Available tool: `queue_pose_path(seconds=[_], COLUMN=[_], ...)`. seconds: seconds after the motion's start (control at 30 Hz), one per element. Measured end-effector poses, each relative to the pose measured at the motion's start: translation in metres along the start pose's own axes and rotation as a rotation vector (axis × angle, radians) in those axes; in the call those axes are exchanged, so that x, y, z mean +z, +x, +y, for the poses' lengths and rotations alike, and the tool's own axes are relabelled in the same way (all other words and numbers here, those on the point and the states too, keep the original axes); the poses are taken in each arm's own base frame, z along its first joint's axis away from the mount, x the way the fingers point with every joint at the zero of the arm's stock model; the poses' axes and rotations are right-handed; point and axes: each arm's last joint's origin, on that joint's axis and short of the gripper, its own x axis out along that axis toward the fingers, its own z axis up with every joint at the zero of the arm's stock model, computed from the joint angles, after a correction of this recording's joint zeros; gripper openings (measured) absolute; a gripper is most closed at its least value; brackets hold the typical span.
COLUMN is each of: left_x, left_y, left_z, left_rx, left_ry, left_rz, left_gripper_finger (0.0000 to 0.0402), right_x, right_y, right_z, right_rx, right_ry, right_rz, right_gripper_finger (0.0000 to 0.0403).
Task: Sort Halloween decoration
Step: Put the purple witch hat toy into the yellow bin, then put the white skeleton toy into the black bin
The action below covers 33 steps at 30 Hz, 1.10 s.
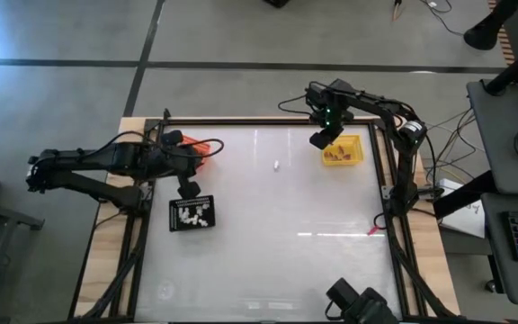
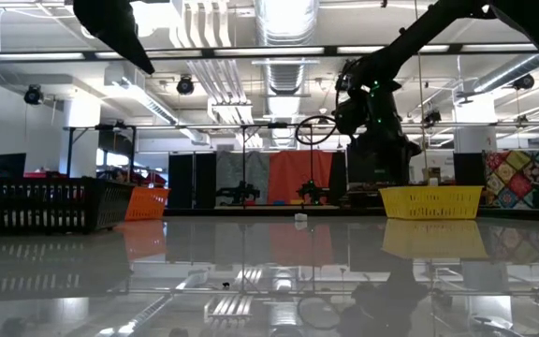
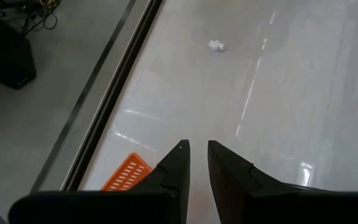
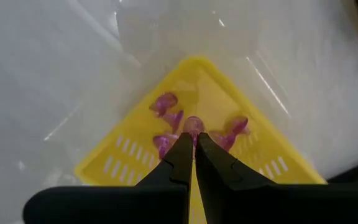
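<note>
From above, the left gripper (image 1: pixel 187 186) hangs by the orange tray, and the right gripper (image 1: pixel 321 138) sits at the yellow tray's (image 1: pixel 343 150) edge.

At desk height, one white trinket (image 2: pixel 300 217) lies loose mid-desk.

The left wrist shows its jaws slightly parted and empty, the orange tray (image 3: pixel 125 173) beneath.

The right wrist shows jaws pinched on a glossy purple trinket (image 4: pixel 192 125) above the slotted plastic tray: likely a drop-off, needing release.
</note>
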Motion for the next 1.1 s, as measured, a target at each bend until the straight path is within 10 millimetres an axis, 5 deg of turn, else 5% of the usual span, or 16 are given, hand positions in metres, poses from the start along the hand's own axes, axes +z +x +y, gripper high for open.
queue_pose_path(seconds=[0.33, 0.77, 1.1], left_x=[0.001, 0.002, 0.001], left_y=[0.008, 0.009, 0.011], left_z=[0.002, 0.003, 0.009], left_rx=[0.02, 0.025, 0.021], left_ry=[-0.03, -0.076, -0.102], left_rz=[0.029, 0.027, 0.048], left_gripper_finger=[0.004, 0.004, 0.004], right_x=[0.003, 0.005, 0.019], right_y=[0.001, 0.001, -0.028], right_z=[-0.001, -0.001, 0.027], right_rx=[-0.031, -0.08, -0.074], right_ry=[-0.019, 0.001, 0.062], right_rz=[-0.034, -0.046, -0.199], right_gripper_finger=[0.0016, 0.0106, 0.0111])
